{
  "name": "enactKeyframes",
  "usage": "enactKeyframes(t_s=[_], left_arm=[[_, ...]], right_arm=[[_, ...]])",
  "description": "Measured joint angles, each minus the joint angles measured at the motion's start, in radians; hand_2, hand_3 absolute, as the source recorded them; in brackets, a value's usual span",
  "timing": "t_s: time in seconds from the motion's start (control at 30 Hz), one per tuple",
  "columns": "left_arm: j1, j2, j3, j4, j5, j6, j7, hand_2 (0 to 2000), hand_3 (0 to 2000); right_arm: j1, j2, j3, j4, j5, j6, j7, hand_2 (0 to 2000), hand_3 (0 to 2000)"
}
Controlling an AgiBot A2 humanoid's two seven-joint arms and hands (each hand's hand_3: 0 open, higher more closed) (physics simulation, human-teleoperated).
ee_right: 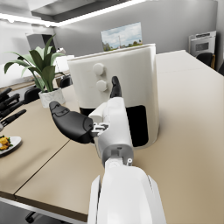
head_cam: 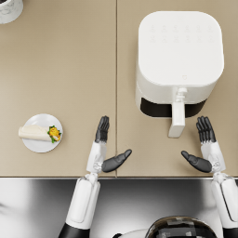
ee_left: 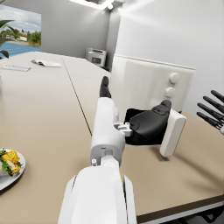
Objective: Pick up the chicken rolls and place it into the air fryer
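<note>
You have the chicken roll (head_cam: 34, 133) lying on a small white plate (head_cam: 42, 146) near the front edge of the beige tabletop (head_cam: 60, 69), toward its left side; yellow and green filling (head_cam: 54, 134) shows at the roll's open end. The white air fryer (head_cam: 179, 60) stands well apart from it on the right half of the tabletop, its basket closed, with a black panel on the basket's front, with the white handle (head_cam: 177, 119) pointing toward the front edge. Faint pale symbols sit on the fryer's top panel, but you cannot read them, and no brand or lettering is legible anywhere. In the wrist views two round knobs (ee_right: 99, 76) show on the fryer's front.

Your left hand (head_cam: 106, 146) hovers over the front edge near the middle seam of the tabletop, fingers straight and thumb spread, holding nothing. Your right hand (head_cam: 204, 148) sits just right of the fryer handle, equally spread and empty. Neither hand touches the plate or the fryer.

A white round container (head_cam: 9, 9) is cut off at the far left corner. A potted plant (ee_right: 41, 70) stands beyond the fryer in the right wrist view.
</note>
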Motion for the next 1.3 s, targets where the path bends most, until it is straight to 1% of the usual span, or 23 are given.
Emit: enactKeyframes(t_s=[0.17,0.33,0.4,0.5,0.7,0.73,0.77,0.8,0.83,0.9,0.97,1.07,1.3], left_arm=[[-0.031,0.003,-0.075,-0.034,0.000,-0.015,-0.015,0,0],[-0.052,0.010,-0.140,-0.061,0.222,-0.018,-0.018,0,0],[-0.059,0.013,-0.163,-0.070,0.311,-0.019,-0.019,0,0],[-0.065,0.018,-0.214,-0.089,0.445,-0.019,-0.019,0,0],[-0.060,0.024,-0.326,-0.096,0.715,-0.026,-0.019,0,0],[-0.057,0.024,-0.342,-0.096,0.760,-0.119,-0.040,0,0],[-0.053,0.024,-0.357,-0.095,0.805,-0.224,-0.074,0,0],[-0.050,0.024,-0.371,-0.094,0.851,-0.297,-0.102,0,0],[-0.045,0.022,-0.383,-0.089,0.896,-0.352,-0.123,0,0],[-0.032,0.019,-0.407,-0.076,0.986,-0.419,-0.149,0,0],[-0.013,0.011,-0.435,-0.061,1.077,-0.452,-0.165,0,0],[0.025,-0.008,-0.477,-0.029,1.213,-0.476,-0.175,0,0],[0.099,-0.043,-0.534,0.069,1.531,-0.488,-0.181,0,0]], right_arm=[[0.001,-0.017,0.008,0.010,0.000,-0.015,0.015,0,0],[0.000,-0.032,0.020,0.022,0.222,-0.018,0.018,0,0],[0.006,-0.042,0.020,0.021,0.277,-0.019,0.019,0,0],[0.014,-0.055,0.018,0.012,0.314,-0.019,0.019,0,0],[0.018,-0.072,-0.004,-0.020,0.332,-0.019,0.019,0,0],[0.017,-0.074,-0.010,-0.024,0.333,-0.019,0.019,0,0],[0.016,-0.076,-0.013,-0.028,0.333,-0.019,0.019,0,0],[0.015,-0.078,-0.016,-0.031,0.334,-0.019,0.019,0,0],[0.015,-0.080,-0.015,-0.036,0.334,-0.019,0.019,0,0],[0.015,-0.084,-0.010,-0.046,0.334,-0.019,0.019,0,0],[0.013,-0.088,-0.007,-0.057,0.335,-0.019,0.019,0,0],[0.009,-0.094,-0.005,-0.071,0.335,-0.019,0.019,0,0],[0.003,-0.107,-0.023,-0.123,0.335,-0.019,0.019,0,0]])
